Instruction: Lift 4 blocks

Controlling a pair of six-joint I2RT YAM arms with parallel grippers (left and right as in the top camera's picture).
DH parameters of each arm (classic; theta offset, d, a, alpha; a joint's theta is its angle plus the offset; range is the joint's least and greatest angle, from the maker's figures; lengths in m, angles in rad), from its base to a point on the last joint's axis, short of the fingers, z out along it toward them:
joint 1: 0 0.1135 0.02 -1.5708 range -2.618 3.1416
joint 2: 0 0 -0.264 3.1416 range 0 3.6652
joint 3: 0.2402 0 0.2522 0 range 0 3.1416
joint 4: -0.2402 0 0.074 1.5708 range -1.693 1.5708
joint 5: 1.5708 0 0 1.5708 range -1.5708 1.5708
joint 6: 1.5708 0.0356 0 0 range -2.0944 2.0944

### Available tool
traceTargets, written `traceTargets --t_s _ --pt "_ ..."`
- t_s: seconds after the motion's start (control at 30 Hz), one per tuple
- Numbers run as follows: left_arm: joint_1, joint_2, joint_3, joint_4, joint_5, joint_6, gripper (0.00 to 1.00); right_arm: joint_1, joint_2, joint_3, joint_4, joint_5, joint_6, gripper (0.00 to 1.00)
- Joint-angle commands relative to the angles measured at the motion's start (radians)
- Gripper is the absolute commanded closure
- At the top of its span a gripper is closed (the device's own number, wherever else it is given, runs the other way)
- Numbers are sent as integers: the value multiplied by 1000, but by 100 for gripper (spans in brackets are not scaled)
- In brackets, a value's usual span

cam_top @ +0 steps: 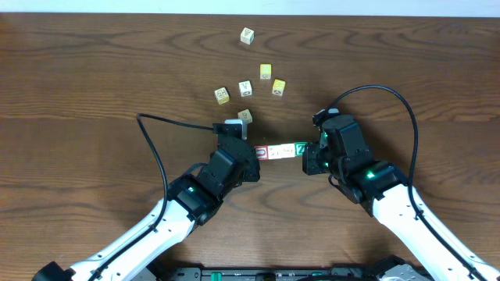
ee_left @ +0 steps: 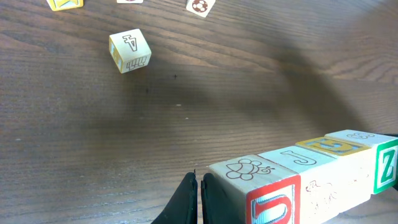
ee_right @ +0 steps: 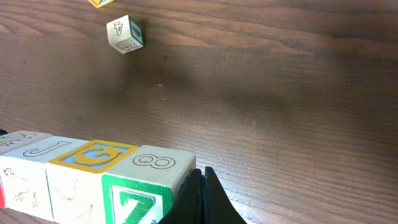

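Note:
Four blocks form one tight row between my two grippers. From left to right there is a red-faced block (cam_top: 262, 153), two white-faced ones (cam_top: 275, 151) (cam_top: 287, 150) and a green-faced Z block (cam_top: 301, 148). My left gripper (cam_top: 251, 156) (ee_left: 199, 186) is shut with nothing between its fingers. Its outer side presses on the red block (ee_left: 273, 202). My right gripper (cam_top: 311, 152) (ee_right: 201, 180) is also shut and empty, flat against the green Z block (ee_right: 140, 202). I cannot tell whether the row rests on the table or hangs just above it.
Several loose cubes lie beyond the row. The nearest one (cam_top: 245, 116) (ee_left: 129, 51) (ee_right: 124, 33) sits just behind my left gripper. Yellow-faced ones (cam_top: 266, 72) (cam_top: 279, 87) (cam_top: 223, 95) lie farther back, and one cube (cam_top: 247, 35) lies near the far edge. A black cable (cam_top: 156, 148) loops left.

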Motion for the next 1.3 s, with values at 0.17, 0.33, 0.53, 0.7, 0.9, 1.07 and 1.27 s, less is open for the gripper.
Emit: traceTargets --t_s 0.17,0.33,0.53,0.7,0.9,1.07,1.27 --pt "-51 8 76 42 178 5 93 75 -16 41 14 -237 -5 99" --pt "-84 19 76 42 145 3 93 75 -16 41 11 -230 -5 99" --pt "-106 19 76 42 114 3 93 75 -14 41 10 -229 -5 99" --pt "-106 21 76 42 109 3 93 75 -7 41 3 -219 -5 99" --pt "-106 29 76 42 95 3 93 75 27 41 4 -219 -5 99" --pt "-106 39 76 42 95 3 93 75 48 41 9 -219 -5 99" --pt "-106 54 76 42 95 2 93 75 51 41 11 -219 -14 99"
